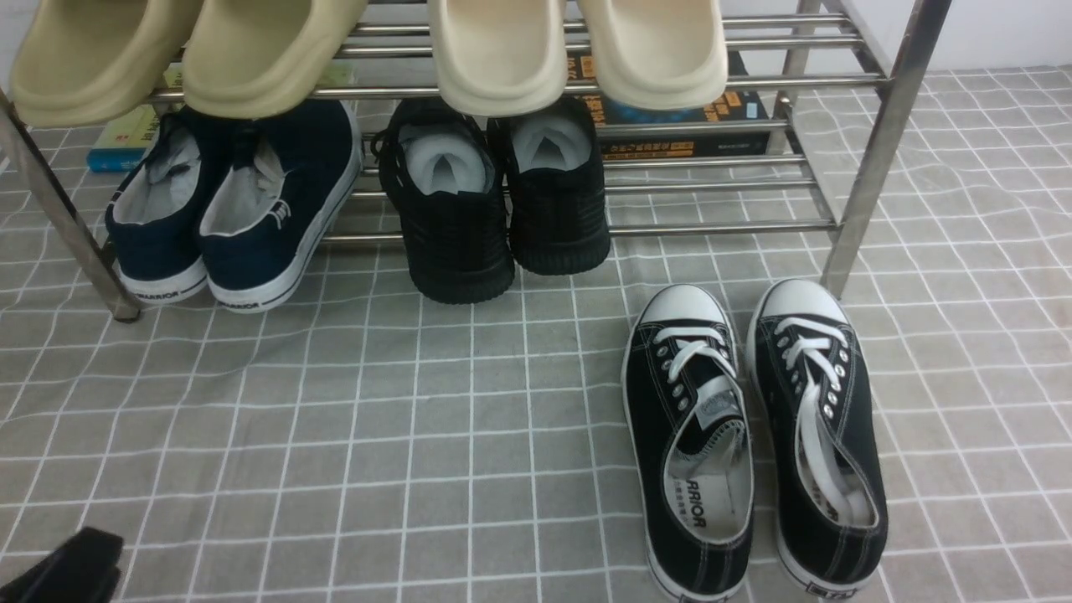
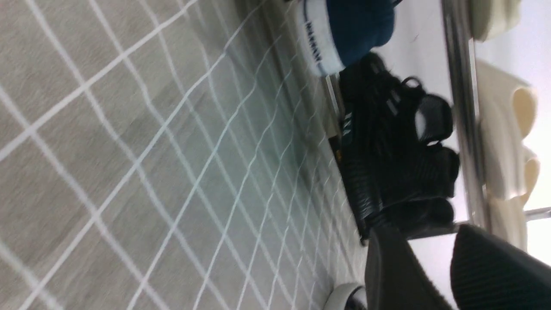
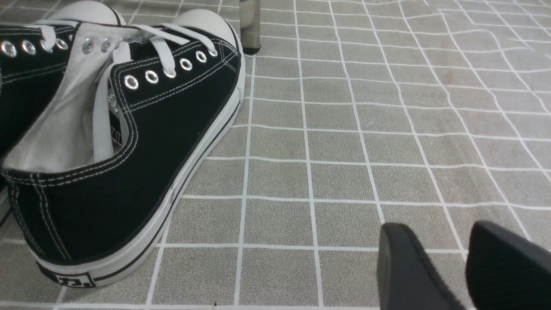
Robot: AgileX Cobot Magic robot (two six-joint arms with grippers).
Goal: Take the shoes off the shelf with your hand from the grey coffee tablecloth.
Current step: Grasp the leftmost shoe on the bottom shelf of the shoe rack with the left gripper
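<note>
The navy shoes [image 1: 239, 209] stand side by side at the left end of the shelf's [image 1: 712, 226] lower tier, heels toward me. In the left wrist view one white-soled navy heel [image 2: 340, 34] shows far ahead. My left gripper [image 1: 67, 569] is low at the near left corner of the grey coffee tablecloth [image 1: 377, 435], well short of the shoes. In its wrist view the left gripper [image 2: 424, 234] is open, with nothing between its fingers. Over bare cloth, my right gripper [image 3: 439, 232] is open and empty. It does not show in the front view.
Black knit sneakers [image 1: 494, 201] sit beside the navy pair on the lower tier. Black white-laced sneakers [image 1: 754, 435] lie on the cloth at the right, close to my right gripper. Beige slippers [image 1: 502, 50] overhang the top tier. Books [image 1: 695, 126] lie behind. A slanted steel leg [image 1: 59, 218] flanks the navy pair.
</note>
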